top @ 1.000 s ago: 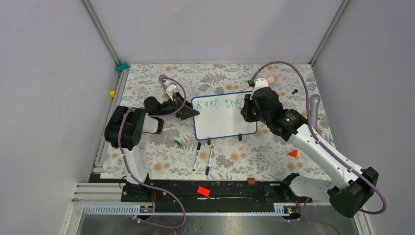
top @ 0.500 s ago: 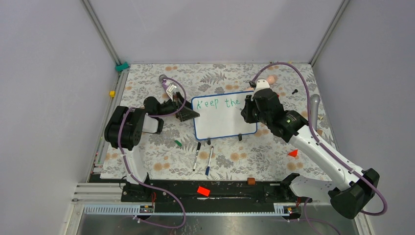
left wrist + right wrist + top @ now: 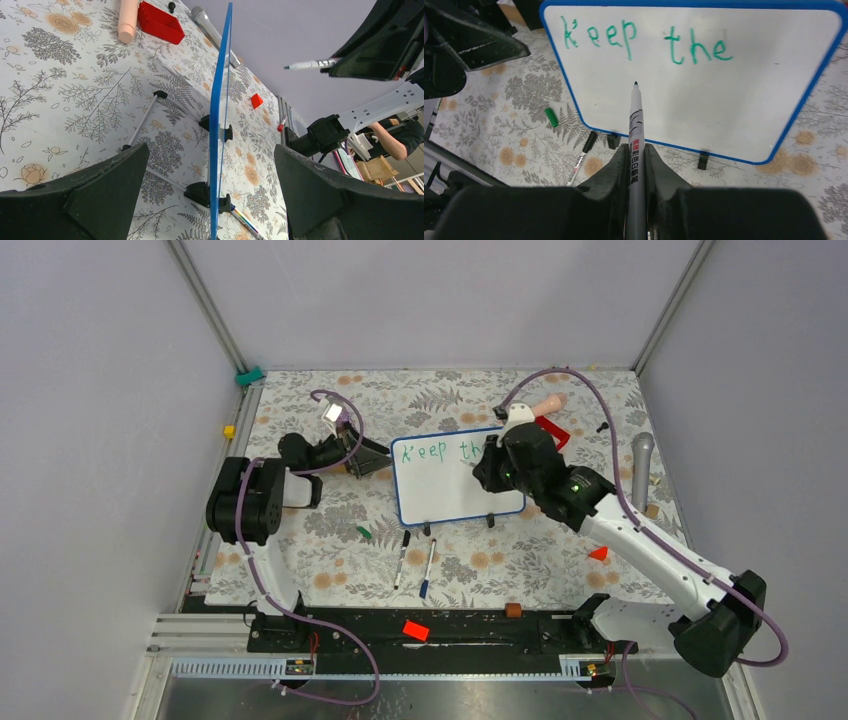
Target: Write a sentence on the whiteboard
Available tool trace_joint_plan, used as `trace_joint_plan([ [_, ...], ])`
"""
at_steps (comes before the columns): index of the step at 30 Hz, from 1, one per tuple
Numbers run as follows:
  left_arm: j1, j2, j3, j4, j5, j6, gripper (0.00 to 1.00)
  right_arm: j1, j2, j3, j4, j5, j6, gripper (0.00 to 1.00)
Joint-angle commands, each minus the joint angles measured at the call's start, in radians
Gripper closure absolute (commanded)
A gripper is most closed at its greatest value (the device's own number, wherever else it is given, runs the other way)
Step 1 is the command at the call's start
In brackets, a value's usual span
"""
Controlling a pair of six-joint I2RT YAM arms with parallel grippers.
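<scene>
The whiteboard (image 3: 455, 490) stands on the table (image 3: 540, 560) just ahead of the right tool (image 3: 636, 150), which is clenched on a marker (image 3: 636, 115). The left tool (image 3: 368, 457) is spread wide, the board's edge between its jaws. The board is judged light, stiff and glossy, best gripped by the rim.

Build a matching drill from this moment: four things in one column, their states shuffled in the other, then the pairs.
Things
1. left gripper
2. right gripper
3. small white blue-rimmed whiteboard
4. small green marker cap

States
A. lying on the grey floral cloth
B. jaws open
C. carries green handwritten words "Keep the"
D. jaws shut on a white marker pen

Pairs: 1-B, 2-D, 3-C, 4-A
</scene>
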Motion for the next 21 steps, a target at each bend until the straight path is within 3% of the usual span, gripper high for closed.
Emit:
trace_joint_plan([
  [1, 0.006, -0.048, 0.016, 0.063, 0.015, 0.016, 0.01, 0.089, 0.06, 0.055, 0.082, 0.041, 0.011, 1.0],
  [9, 0.005, -0.048, -0.015, 0.063, -0.065, 0.063, 0.01, 0.123, 0.098, -0.01, 0.238, 0.064, -0.002, 1.0],
  [14, 0.005, -0.113, -0.085, 0.063, -0.142, 0.166, 0.01, 0.129, 0.103, -0.004, 0.243, 0.09, -0.023, 1.0],
  [21, 0.029, -0.101, -0.04, 0.063, -0.083, 0.113, 0.01, 0.134, 0.186, 0.077, 0.255, 0.091, 0.009, 1.0],
])
